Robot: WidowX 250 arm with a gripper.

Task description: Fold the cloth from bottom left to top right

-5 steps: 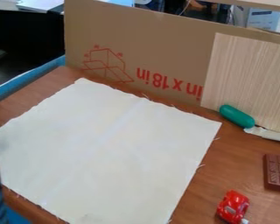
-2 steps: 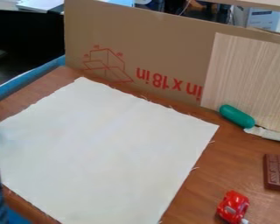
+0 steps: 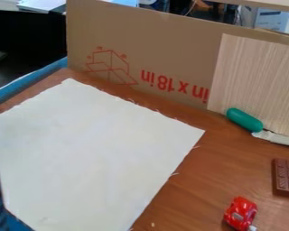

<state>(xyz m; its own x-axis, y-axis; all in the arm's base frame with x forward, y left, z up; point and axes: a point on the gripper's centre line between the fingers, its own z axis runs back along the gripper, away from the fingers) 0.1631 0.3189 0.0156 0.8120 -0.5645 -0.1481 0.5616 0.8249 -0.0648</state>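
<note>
The car (image 3: 240,213), chocolate (image 3: 285,178) and green piece (image 3: 244,119) lie apart from the cloth (image 3: 92,158), which is spread unfolded on the table (image 3: 213,171) before the cardboard (image 3: 165,40). Whether the gripper is wide, narrow or holding anything, I cannot tell.

Soft light, brightest on the cloth (image 3: 99,158), faint shadow beside the red car (image 3: 241,213), dim upper left

A white cloth (image 3: 95,153) lay flat on a brown wooden table (image 3: 195,189), with a red toy car (image 3: 240,214) to its right.
</note>
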